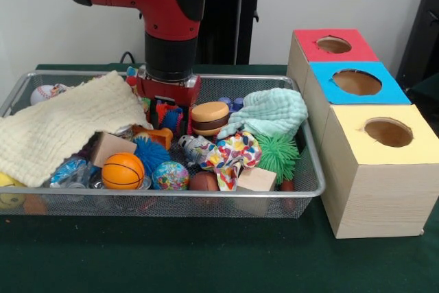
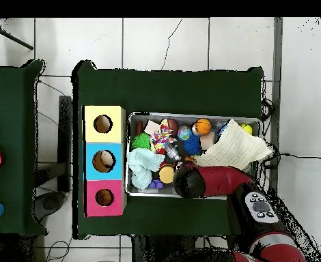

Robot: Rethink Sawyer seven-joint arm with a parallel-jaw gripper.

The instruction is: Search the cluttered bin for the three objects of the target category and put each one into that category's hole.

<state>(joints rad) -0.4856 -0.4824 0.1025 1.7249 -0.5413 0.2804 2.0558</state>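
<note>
Green cloth covers the table. We see the gripper (image 1: 169, 109) low in the wire basket (image 1: 310, 169) at centre frame, its opening hidden. No plush toy shows; the red-topped box's hole (image 1: 333, 44) lies upper right.

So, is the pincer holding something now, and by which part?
It cannot be told. The pincer is down among the toys in the wire bin, left of the toy burger; its tips are hidden, so no hold shows.
</note>
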